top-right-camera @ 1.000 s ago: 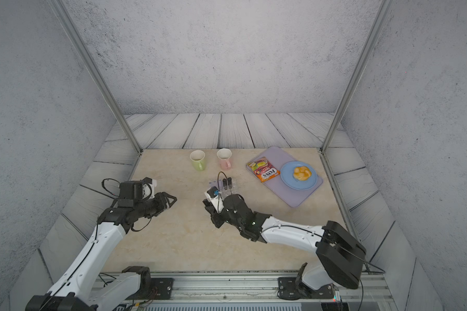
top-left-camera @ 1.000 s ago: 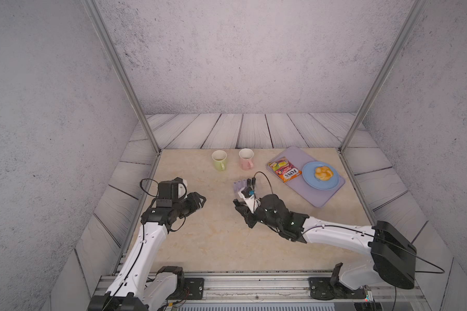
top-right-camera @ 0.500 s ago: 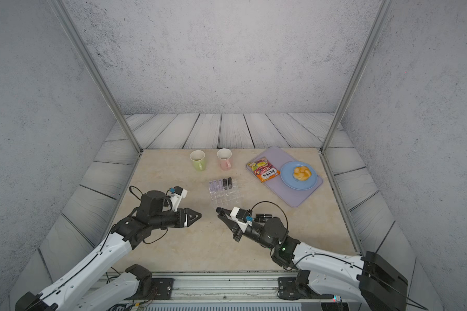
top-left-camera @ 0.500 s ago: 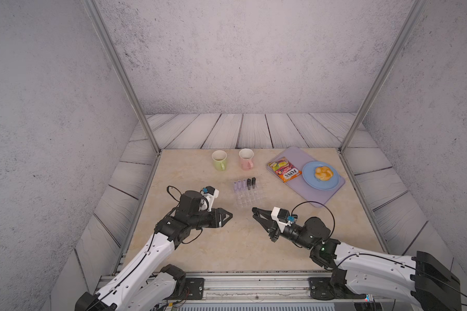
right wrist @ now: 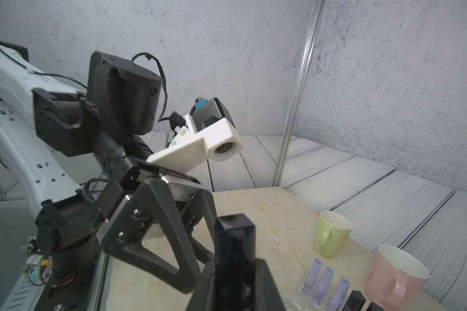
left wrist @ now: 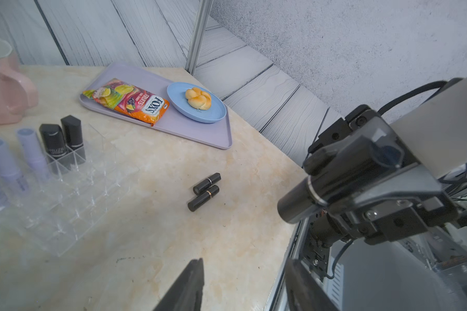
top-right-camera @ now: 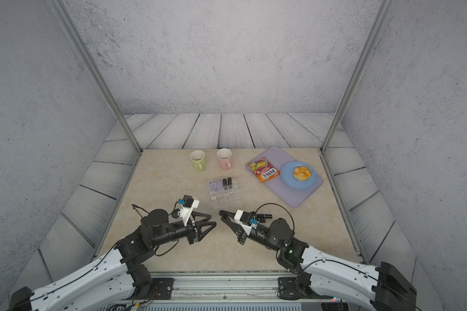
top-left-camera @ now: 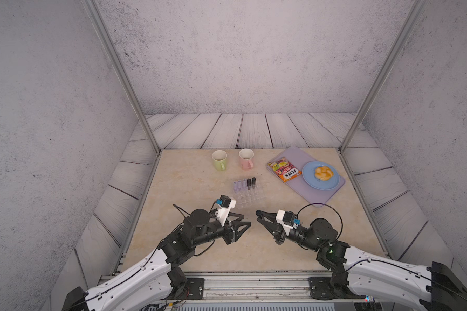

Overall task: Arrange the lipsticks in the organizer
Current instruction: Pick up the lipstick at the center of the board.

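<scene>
So the left gripper (top-left-camera: 247, 219) is empty, fingers (left wrist: 192, 282) spread apart, tips facing the right gripper (top-left-camera: 260, 216) across a small gap. The organizer (top-left-camera: 250, 199) sits just beyond both sets of fingertips. Its far row has three lilac lipsticks (top-left-camera: 240, 185) and two black lipsticks (top-left-camera: 248, 183), all upright. The right gripper is clamped on a black tube (right wrist: 235, 242) poking past its tips. Two loose tubes (left wrist: 203, 198) lie side by side on the table (top-left-camera: 200, 188), back behind the right fingers, near that wrist.

Grey speckled walls (top-left-camera: 240, 53), pale plank flooring (top-left-camera: 254, 130), perhaps printed, beige marbled tabletop (top-left-camera: 189, 188), two slanting metal posts (top-left-camera: 119, 75)
</scene>
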Robot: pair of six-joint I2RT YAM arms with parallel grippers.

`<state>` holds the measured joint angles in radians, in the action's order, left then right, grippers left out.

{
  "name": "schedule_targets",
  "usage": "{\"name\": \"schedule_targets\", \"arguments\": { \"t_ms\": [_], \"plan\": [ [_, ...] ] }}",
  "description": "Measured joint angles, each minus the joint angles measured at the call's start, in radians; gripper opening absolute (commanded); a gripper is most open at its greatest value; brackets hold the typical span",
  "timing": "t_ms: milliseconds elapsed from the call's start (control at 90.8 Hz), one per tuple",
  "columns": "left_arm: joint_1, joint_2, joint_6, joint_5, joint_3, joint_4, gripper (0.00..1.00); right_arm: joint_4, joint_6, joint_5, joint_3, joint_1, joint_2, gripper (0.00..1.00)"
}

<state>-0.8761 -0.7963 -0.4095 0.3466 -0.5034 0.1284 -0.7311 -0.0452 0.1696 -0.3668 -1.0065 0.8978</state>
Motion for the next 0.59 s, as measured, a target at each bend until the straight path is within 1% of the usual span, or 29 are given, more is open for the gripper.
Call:
{"name": "schedule_targets", "arguments": {
  "t_ms": [77, 198, 330, 495, 594],
  "plan": [
    [-0.045, -0.063, 0.037, -0.011, -0.014, 0.041, 0.53, -0.053, 0.065, -0.018, 0.0, 0.0, 0.034, 0.05],
    [-0.09, -0.111, 0.079, -0.015, -0.028, 0.08, 0.51, -0.15, 0.188, -0.045, 0.002, 0.008, 0.079, 0.05],
    [-0.093, -0.127, 0.106, -0.033, -0.048, 0.109, 0.46, -0.283, 0.314, -0.06, 0.016, 0.01, 0.146, 0.05],
    [-0.093, -0.126, 0.139, -0.075, -0.072, 0.106, 0.44, -0.433, 0.413, -0.076, 0.051, 0.01, 0.218, 0.06],
    [-0.093, -0.127, 0.166, -0.093, -0.093, 0.093, 0.38, -0.488, 0.454, -0.076, 0.053, 0.011, 0.239, 0.06]
  ]
}}
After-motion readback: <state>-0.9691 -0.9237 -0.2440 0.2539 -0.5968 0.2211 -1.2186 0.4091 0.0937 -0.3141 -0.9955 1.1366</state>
